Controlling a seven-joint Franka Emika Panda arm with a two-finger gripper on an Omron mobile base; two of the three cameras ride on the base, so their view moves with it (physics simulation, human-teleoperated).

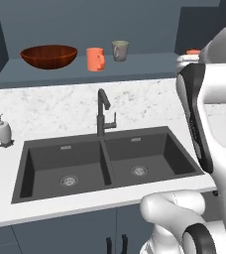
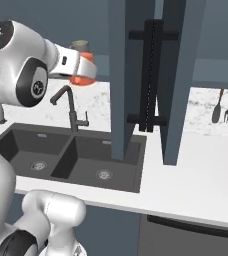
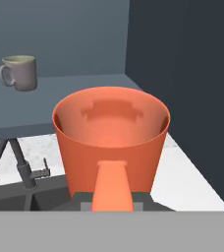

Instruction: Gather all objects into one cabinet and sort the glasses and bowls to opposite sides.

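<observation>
Your gripper (image 3: 112,199) is clamped tight on 1 orange cup (image 3: 111,142); keep it level, set it beside the grey mug (image 3: 19,72).

1. Bare shelf floor (image 1: 149,62) right of the grey-beige mug (image 1: 120,50); room there.
2. Left stretch taken by wooden bowl (image 1: 49,56) and orange mug (image 1: 95,59).
3. Open cabinet door (image 2: 153,75) hanging over the surface (image 2: 196,165), blocking on the right.
4. Faucet (image 1: 103,113) upright below the shelf.
</observation>
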